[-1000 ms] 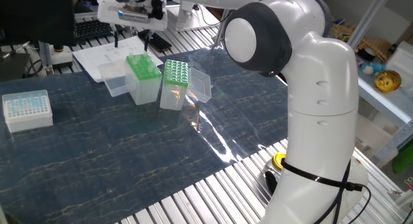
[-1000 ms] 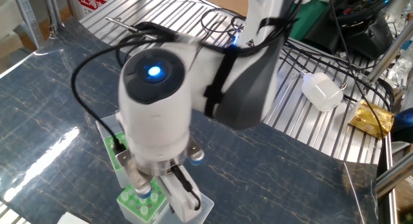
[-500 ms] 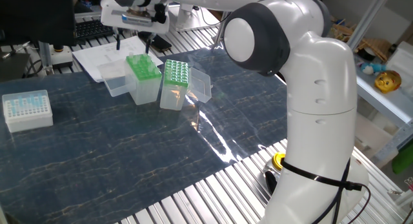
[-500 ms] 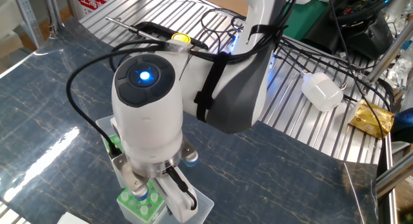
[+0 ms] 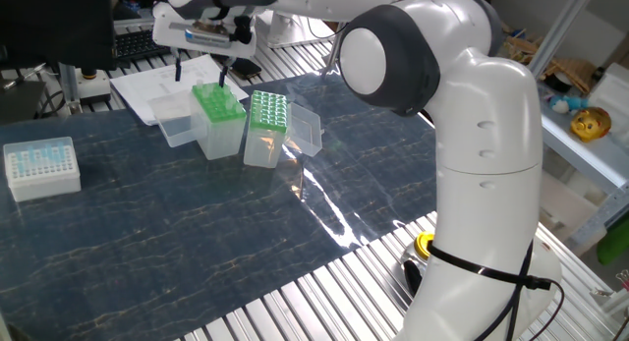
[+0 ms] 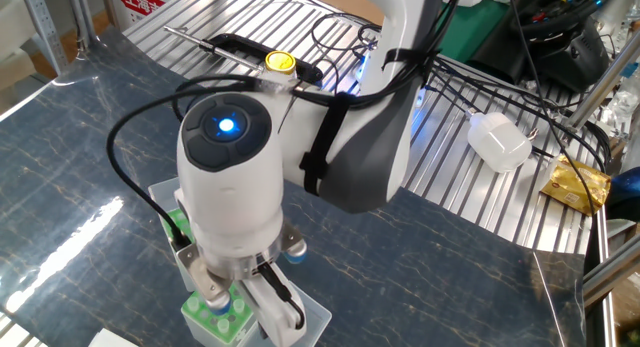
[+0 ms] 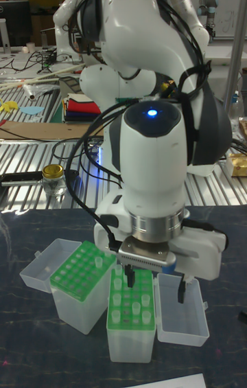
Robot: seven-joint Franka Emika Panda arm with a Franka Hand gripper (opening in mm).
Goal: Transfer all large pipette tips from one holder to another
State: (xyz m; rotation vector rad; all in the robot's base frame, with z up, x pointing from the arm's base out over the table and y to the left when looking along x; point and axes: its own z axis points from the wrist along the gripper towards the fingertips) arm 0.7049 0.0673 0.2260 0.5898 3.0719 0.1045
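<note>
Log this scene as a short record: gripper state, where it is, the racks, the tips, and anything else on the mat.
gripper: gripper open, jaws spread, nothing seen between them
position: hanging just above the first green rack
first green rack: lid open, a few tips standing in it, many holes bare
second green rack: second green rack beside the first, lid open
tips: only a large pipette tip or two in the second rack; its rows of pale dots are empty holes
other: white box of pale-blue tips, apart from both racks

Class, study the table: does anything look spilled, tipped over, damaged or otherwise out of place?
Nothing stands out. Both green racks stand upright with lids hinged open, the white box sits upright apart from them, and the gripper hangs above one rack. No spilled tips show.
</note>
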